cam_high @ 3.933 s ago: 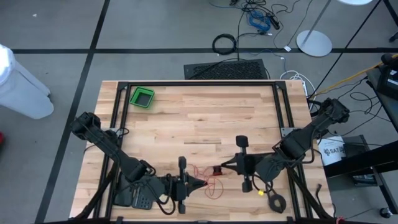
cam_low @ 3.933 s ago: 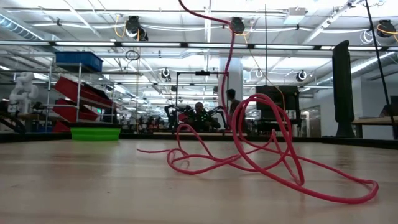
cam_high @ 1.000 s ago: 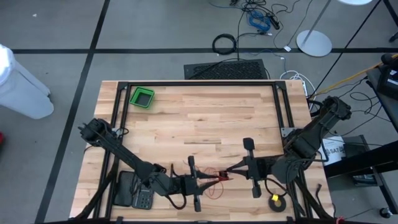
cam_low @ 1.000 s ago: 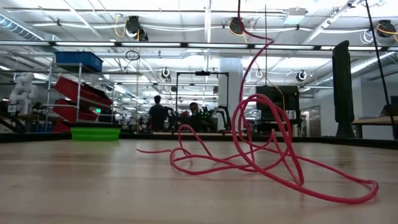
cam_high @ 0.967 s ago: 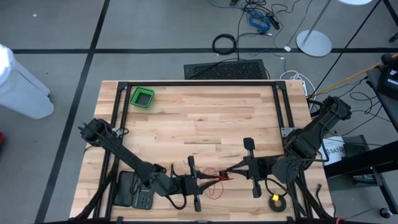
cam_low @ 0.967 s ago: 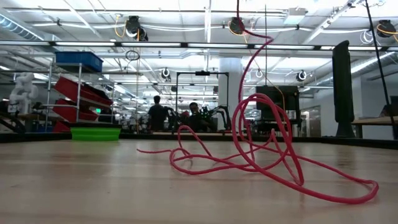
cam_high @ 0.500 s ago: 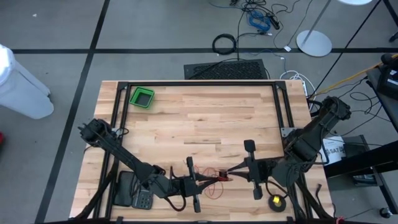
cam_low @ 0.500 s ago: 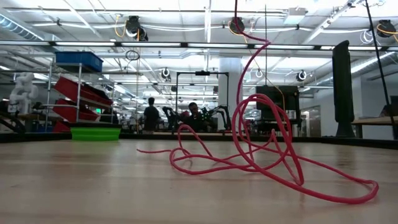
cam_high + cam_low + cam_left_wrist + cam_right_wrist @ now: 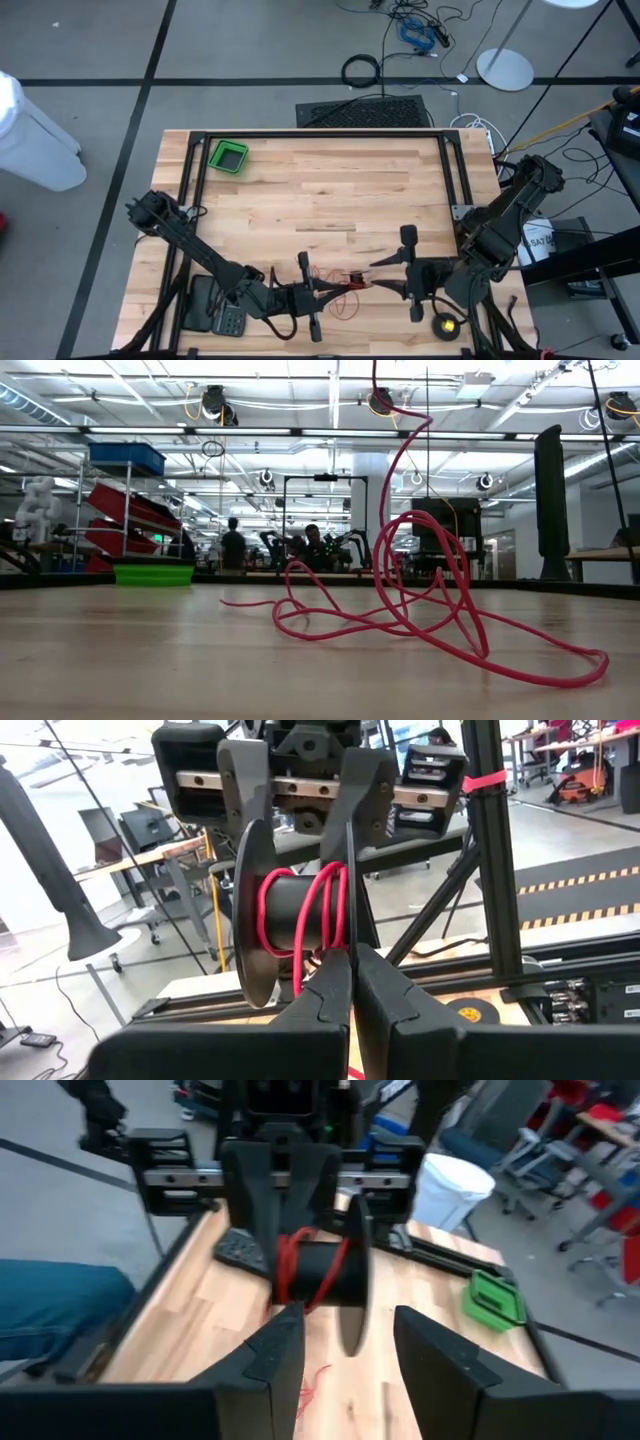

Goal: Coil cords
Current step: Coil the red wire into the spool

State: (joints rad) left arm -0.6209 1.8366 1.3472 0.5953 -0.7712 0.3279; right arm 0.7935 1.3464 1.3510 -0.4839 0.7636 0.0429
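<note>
Since a second earlier, the right pincer [image 9: 381, 277] had released the black spool wound with thin red cord [image 9: 352, 279] and backed off; the left pincer [image 9: 334, 285] stayed clenched on it, high over the wooden table [image 9: 320, 190]. Winding was under way, and the next move likely called for the right pincer to take up the loose cord.

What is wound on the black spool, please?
Red cord wraps the spool; the left gripper, shut, pinches its rim. Its far side is hidden.

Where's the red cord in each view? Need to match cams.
High: red cord lies at the table's front centre.
Low: loose loops mid-picture.
Left wrist: wound on the spool, at.
Right wrist: wound on the spool, at.
Landmark: green bin; not in left wrist.
</note>
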